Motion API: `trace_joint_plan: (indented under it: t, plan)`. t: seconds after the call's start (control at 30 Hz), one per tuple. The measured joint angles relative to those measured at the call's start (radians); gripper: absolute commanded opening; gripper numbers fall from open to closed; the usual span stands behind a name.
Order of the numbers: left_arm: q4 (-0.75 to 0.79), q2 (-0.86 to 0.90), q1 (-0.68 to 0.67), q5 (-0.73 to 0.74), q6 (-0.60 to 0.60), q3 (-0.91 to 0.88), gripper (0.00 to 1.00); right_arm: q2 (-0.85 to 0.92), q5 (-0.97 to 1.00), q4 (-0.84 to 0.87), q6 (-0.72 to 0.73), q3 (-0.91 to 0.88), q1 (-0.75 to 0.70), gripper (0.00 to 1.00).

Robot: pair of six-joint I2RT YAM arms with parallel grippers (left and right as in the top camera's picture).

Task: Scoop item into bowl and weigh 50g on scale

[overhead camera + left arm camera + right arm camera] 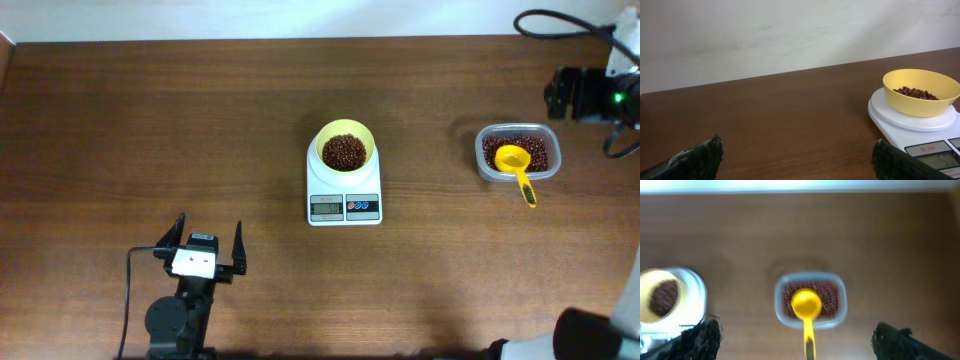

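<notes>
Pale-yellow round plastic bowl (322, 140) sits on the white square digital scale (320, 188), mid-tabletop (200, 110). Small reddish-brown beans (344, 152) are heaped inside the bowl. Scale display unreadable.

Clear rectangular plastic tub (483, 160), well to the right, holds more beans. Small yellow handled scoop (514, 160) rests in it, handle over the near rim.

Left end effector (210, 224): fingers spread wide, empty, front-left of the scale.

Right end effector (796, 327): fingers spread wide, empty, raised and looking down on the tub.

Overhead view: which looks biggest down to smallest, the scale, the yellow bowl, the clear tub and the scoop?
1. Scale
2. Tub, only a little smaller than the scale
3. Bowl, though it sits raised on the scale, slightly nearer the camera
4. Scoop
</notes>
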Motion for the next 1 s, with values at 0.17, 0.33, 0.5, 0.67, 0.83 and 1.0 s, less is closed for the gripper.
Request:
trace_joint_plan:
  t: [0.17, 0.33, 0.5, 0.67, 0.83, 1.0]
  plan:
    - [0.0, 0.0, 0.0, 0.0, 0.0, 0.0, 0.99, -0.067, -0.013, 0.066, 0.0, 0.001, 0.072, 0.99]
    - [0.0, 0.0, 0.0, 0.0, 0.0, 0.0, 0.99, -0.105, -0.017, 0.079, 0.0, -0.01, 0.085, 0.99]
    - [0.0, 0.0, 0.0, 0.0, 0.0, 0.0, 0.99, -0.188, -0.032, 0.235, 0.0, -0.179, 0.085, 0.99]
    - [0.0, 0.0, 0.0, -0.001, 0.0, 0.0, 0.99, -0.352, -0.097, 0.542, 0.001, -0.525, 0.085, 0.99]
    - [0.0, 0.0, 0.0, -0.001, 0.0, 0.0, 0.99, -0.517, -0.142, 0.879, 0.053, -0.864, 0.085, 0.99]
    - [0.0, 0.0, 0.0, -0.001, 0.001, 0.0, 0.99, -0.652, -0.159, 1.236, 0.123, -1.156, 0.085, 0.99]
